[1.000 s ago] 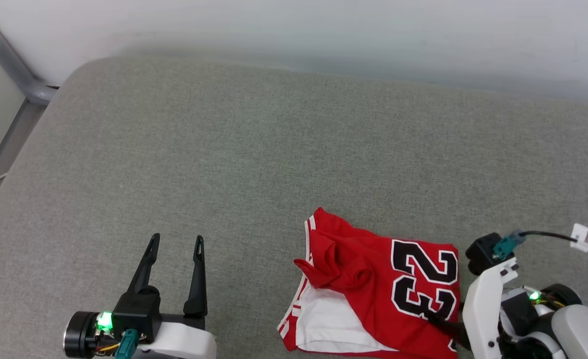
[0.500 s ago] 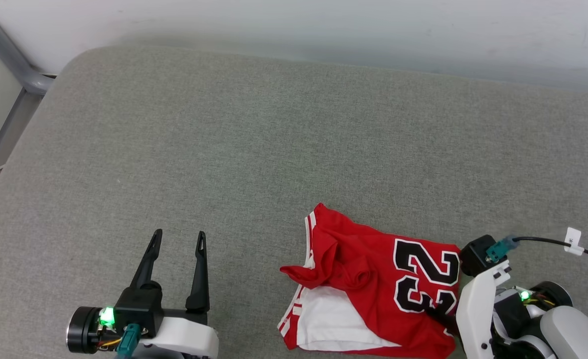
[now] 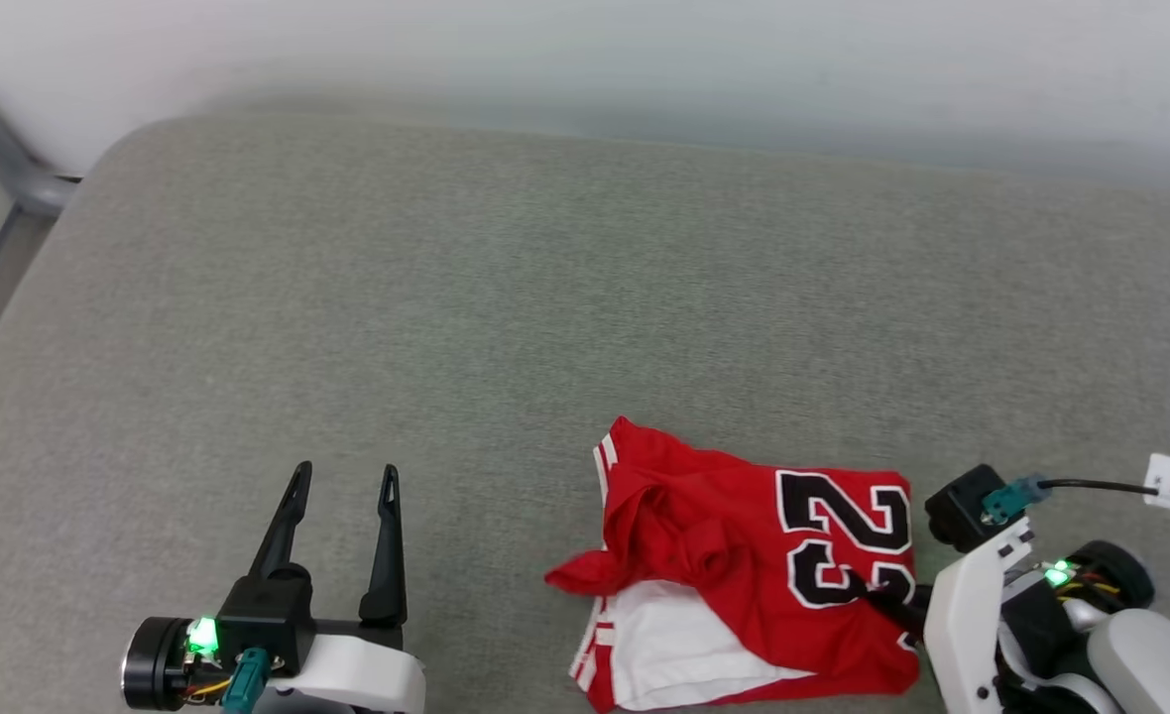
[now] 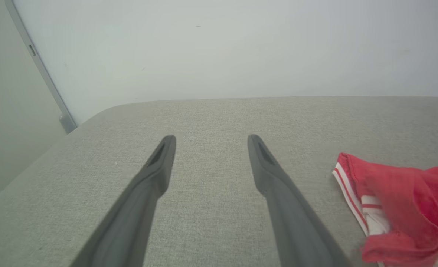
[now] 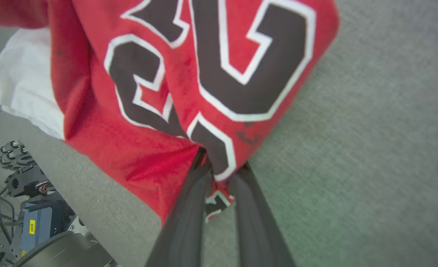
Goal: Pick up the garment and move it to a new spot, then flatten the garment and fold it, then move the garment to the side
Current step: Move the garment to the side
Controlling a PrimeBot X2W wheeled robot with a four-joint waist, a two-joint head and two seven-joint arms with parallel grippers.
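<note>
The garment (image 3: 744,555) is a crumpled red jersey lying at the near right of the grey cushion (image 3: 506,297), its black "23" facing up and a white sleeve (image 3: 664,645) showing near the front. My right gripper (image 3: 868,587) is shut on its right part, pinching the fabric beside the number; in the right wrist view the two fingers (image 5: 189,193) close on a raised fold of the garment (image 5: 189,74). Well to the left of the shirt, my left gripper (image 3: 339,481) stands open over bare cushion. The left wrist view has the garment's striped edge (image 4: 389,200) at its right.
A white wall runs behind the cushion. A grey metal frame (image 3: 0,159) stands at the far left corner. The robot's base and cables (image 5: 26,207) lie beyond the cushion's near edge. Bare cushion stretches left of and behind the shirt.
The right gripper has closed on the jersey, and the shirt's left flap spreads further left. The head view shifted slightly. The left gripper stays open in place.
</note>
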